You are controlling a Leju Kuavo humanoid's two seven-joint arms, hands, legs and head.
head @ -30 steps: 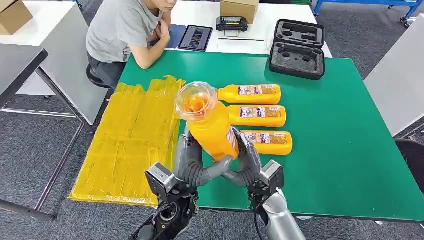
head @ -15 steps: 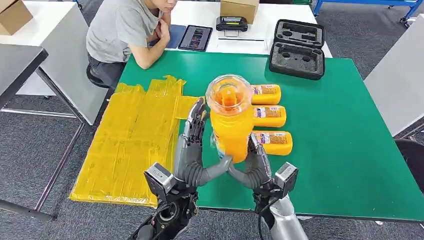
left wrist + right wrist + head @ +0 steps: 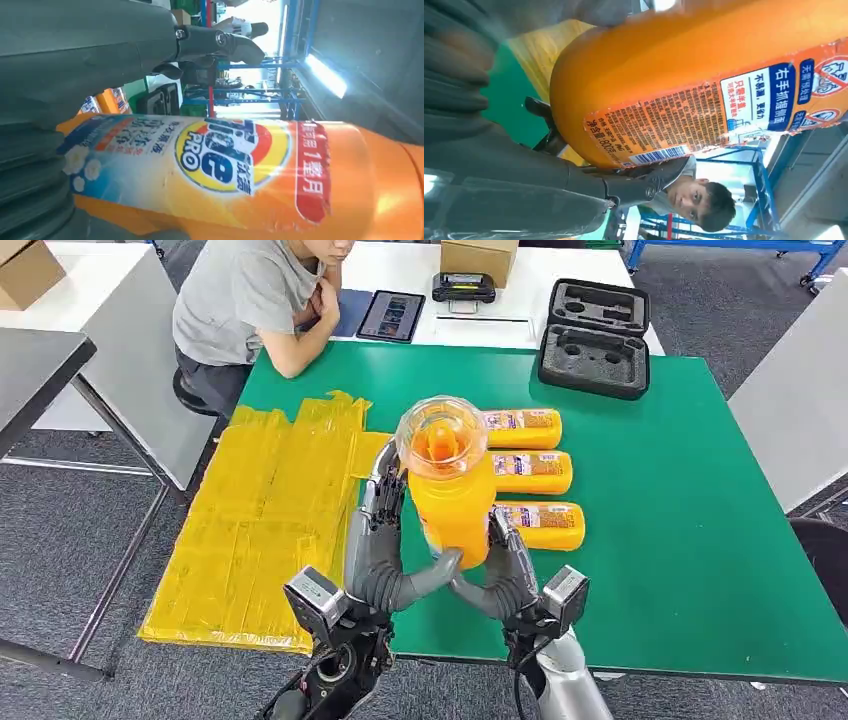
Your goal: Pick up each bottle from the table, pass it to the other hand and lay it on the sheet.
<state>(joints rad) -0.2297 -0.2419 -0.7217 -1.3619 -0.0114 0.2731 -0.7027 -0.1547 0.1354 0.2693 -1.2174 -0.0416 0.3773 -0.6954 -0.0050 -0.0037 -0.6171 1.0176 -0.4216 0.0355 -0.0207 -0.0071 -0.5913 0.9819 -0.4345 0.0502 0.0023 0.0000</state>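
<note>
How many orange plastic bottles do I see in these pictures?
4. One orange plastic bottle is upright between the left hand and right hand. Three bottles lie on the green table.

A black left forearm and a silver right forearm are rising from the near edge in the head view, each ending in a boxy grey wrist block with a dark square face. The left hand is showing grey ribbed covering, a thick smooth grey thumb and darker segmented fingers. The right hand is showing the same grey shell. Black cables are looping beneath the left wrist. Small silver screws are glinting on a dark fingertip.
</note>
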